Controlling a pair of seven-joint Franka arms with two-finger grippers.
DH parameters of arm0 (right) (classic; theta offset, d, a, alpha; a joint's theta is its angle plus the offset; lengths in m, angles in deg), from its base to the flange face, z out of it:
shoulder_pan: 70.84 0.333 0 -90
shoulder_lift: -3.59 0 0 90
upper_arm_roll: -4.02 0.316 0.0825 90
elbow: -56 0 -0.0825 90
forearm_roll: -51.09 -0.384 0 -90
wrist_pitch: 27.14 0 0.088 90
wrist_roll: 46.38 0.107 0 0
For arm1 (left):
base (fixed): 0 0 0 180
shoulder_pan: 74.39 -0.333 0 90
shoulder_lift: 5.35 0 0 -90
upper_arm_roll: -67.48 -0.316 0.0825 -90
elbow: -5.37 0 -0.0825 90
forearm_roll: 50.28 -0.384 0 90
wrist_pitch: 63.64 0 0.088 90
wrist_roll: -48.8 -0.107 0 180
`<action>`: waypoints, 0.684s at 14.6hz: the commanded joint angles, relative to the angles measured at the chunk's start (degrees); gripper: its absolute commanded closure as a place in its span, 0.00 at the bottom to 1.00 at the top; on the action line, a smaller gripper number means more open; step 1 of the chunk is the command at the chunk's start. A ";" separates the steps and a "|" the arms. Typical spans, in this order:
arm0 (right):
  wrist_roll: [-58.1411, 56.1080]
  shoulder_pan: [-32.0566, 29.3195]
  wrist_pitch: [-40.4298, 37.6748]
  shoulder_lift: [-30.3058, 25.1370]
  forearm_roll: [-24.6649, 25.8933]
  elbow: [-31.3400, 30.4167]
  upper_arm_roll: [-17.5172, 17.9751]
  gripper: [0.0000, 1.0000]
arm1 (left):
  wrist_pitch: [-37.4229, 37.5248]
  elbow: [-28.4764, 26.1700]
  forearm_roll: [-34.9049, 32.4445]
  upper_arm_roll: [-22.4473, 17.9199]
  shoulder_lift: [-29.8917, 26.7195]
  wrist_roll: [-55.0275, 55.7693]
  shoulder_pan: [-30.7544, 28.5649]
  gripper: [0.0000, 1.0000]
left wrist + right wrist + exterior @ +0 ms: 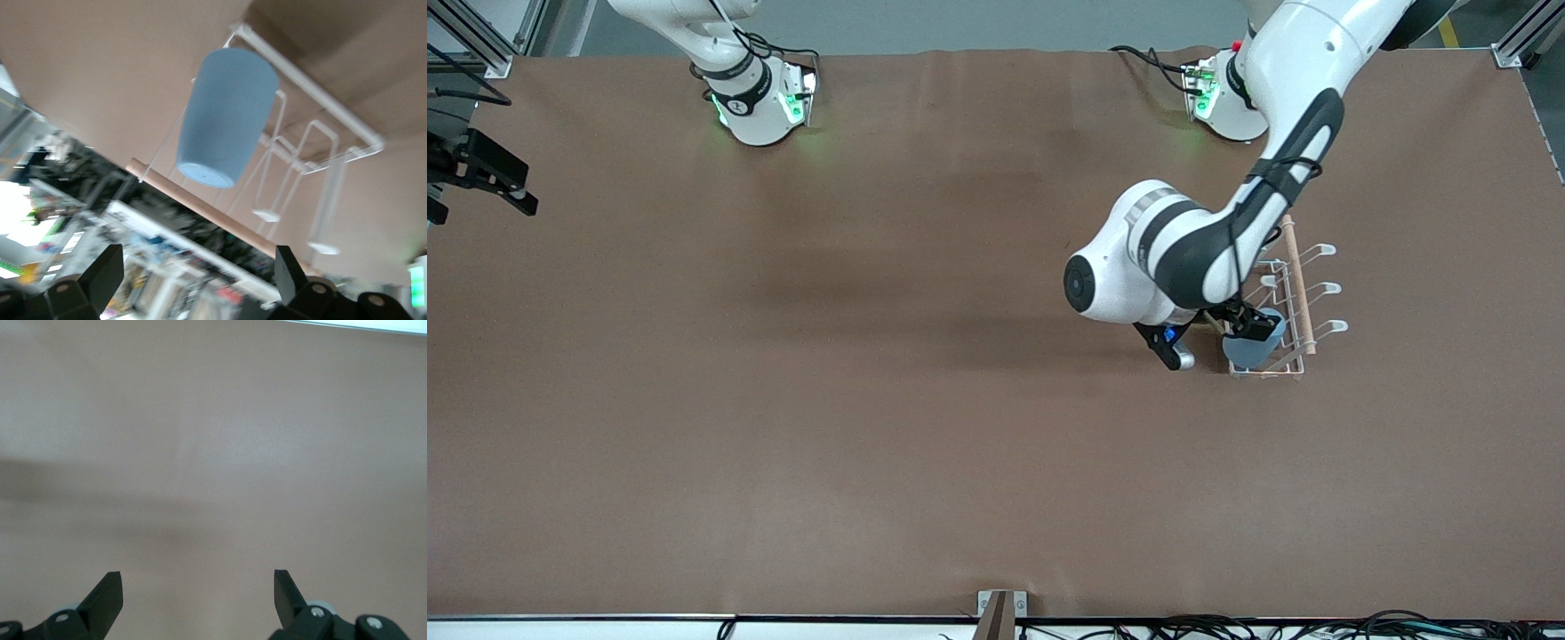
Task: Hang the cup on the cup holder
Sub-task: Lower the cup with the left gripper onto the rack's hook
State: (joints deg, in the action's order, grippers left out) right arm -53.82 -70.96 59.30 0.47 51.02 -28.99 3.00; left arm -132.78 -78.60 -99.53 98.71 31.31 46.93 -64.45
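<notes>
A light-blue cup sits upside down on a prong of the white wire cup holder toward the left arm's end of the brown table, at the rack's end nearest the front camera, just below its wooden rod. The left gripper hangs just beside the cup, its fingers spread wide and clear of it, holding nothing, while the left arm's bulky white elbow covers part of the rack. The right gripper waits well apart from the cup holder over bare table, fingers wide and empty.
</notes>
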 commanded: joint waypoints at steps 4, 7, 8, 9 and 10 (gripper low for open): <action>-0.30 -0.32 0.04 -0.39 -0.72 0.35 0.06 0.00 | 0.23 9.87 8.63 0.33 -0.44 10.83 -0.18 0.00; -0.30 -0.32 0.13 -0.39 -0.72 0.35 0.06 0.00 | -4.58 10.67 18.28 -0.11 -3.33 15.46 -2.55 0.00; -0.30 -0.32 0.13 -0.30 -0.72 0.27 0.06 0.00 | -5.91 10.67 19.71 -0.02 -4.13 19.32 -2.73 0.00; -0.30 -0.32 0.13 -0.30 -0.72 0.09 0.06 0.00 | -6.36 10.76 19.98 0.15 -4.57 22.06 -2.82 0.00; -0.30 -0.32 0.13 -0.30 -0.72 0.09 0.06 0.00 | -7.32 10.76 19.98 0.24 -5.62 24.35 -2.73 0.00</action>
State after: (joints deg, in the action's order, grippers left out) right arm -53.82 -70.96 59.37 0.47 51.02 -28.61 2.97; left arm -138.54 -67.33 -81.01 98.81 28.38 66.73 -67.14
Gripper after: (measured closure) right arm 0.000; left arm 0.000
